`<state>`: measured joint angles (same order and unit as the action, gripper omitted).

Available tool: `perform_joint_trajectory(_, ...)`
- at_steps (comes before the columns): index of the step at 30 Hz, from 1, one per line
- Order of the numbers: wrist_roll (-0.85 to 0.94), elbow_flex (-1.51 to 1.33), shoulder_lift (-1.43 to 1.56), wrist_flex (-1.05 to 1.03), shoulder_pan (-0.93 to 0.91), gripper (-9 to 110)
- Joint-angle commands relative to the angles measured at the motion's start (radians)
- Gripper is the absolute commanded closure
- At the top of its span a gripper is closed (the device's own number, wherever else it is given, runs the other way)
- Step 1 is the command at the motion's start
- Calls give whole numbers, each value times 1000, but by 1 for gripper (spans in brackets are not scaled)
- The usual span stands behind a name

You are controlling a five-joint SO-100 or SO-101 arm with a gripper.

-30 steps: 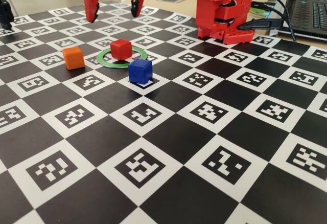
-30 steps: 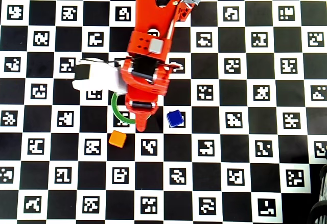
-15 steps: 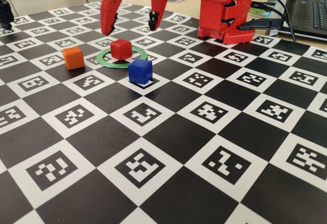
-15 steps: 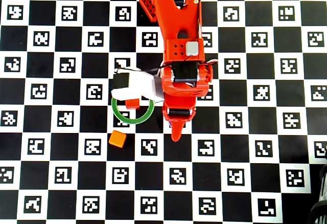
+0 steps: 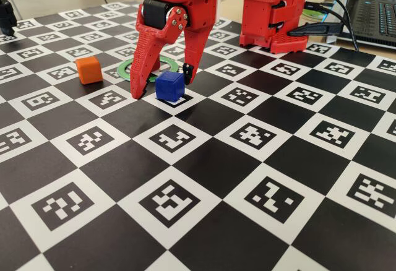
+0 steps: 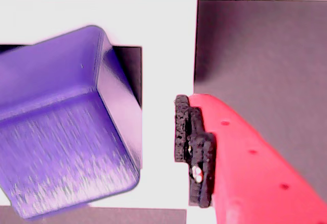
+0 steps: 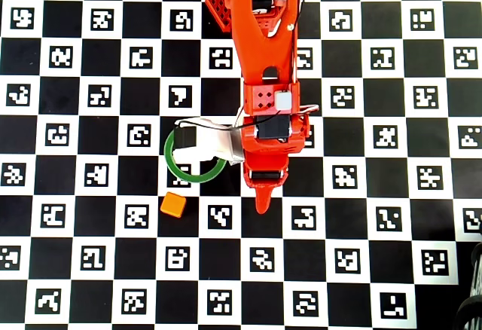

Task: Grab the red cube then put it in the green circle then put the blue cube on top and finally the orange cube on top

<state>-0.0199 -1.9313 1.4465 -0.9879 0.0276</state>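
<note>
**A:** Starting at the left of the fixed view, you had one orange cube [image 5: 89, 70] sitting alone on the board [image 5: 260, 178], well apart from the rest.

**B:** Next came one ring [image 5: 125, 70], partly hidden behind your finger. Red cube? I counted none in view, because the arm covered the ring's middle, from overhead too.

**A:** Then one blue cube [image 5: 169, 86], just in front of the ring on a white square. Your gripper [image 5: 161, 88] was spread wide and low around it, with a finger on each side and nothing clamped.

**B:** The wrist view agreed. The pad [image 6: 194, 147] stood beside the cube's face, with a sliver of white showing between them.

**A:** How would it handle? It looked light, rigid and matte, so I judged it unlikely to slip. The edges were rounded, though, so you wanted the two flat opposite faces, mid-height, with the fingers square to them.
</note>
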Motion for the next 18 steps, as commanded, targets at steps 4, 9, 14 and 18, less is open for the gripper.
perform_joint_trajectory(4,44,29,17,17,-14,54)
perform_joint_trajectory(9,109,35,12,28,-23,54)
perform_joint_trajectory(14,173,41,11,40,-28,54)
perform_joint_trajectory(18,232,41,11,49,-25,54)
